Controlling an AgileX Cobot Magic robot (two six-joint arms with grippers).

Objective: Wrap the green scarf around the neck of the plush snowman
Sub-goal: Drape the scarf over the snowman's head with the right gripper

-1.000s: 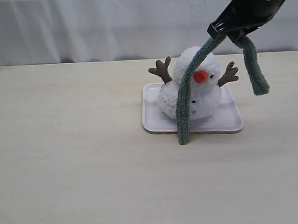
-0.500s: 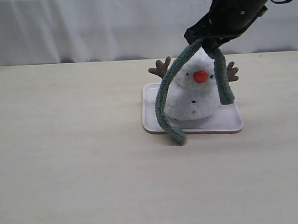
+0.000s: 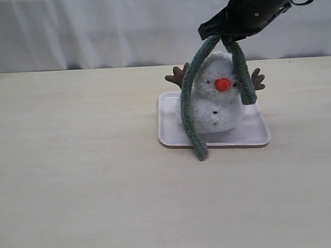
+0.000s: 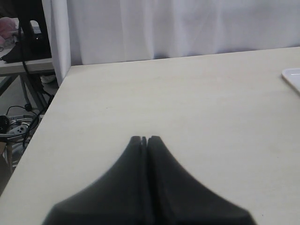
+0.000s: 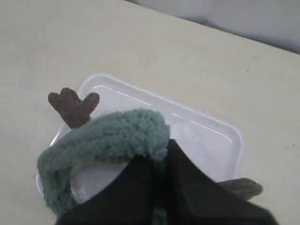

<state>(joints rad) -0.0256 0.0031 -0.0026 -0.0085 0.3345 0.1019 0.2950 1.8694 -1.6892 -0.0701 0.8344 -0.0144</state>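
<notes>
As scarf (image 3: 185,100) shifted left, its tails now flank snowman (image 3: 217,107)

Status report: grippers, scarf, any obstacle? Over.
Right gripper shut on green scarf, above plush snowman. Left gripper shut, empty. Scarf hangs both sides of snowman, not wrapped. No obstacle seen.

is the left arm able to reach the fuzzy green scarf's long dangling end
Probably yes: the long end of the fuzzy green scarf hangs unblocked beside the white plush snowman, toward that arm, but the left pincer is shut.
</notes>
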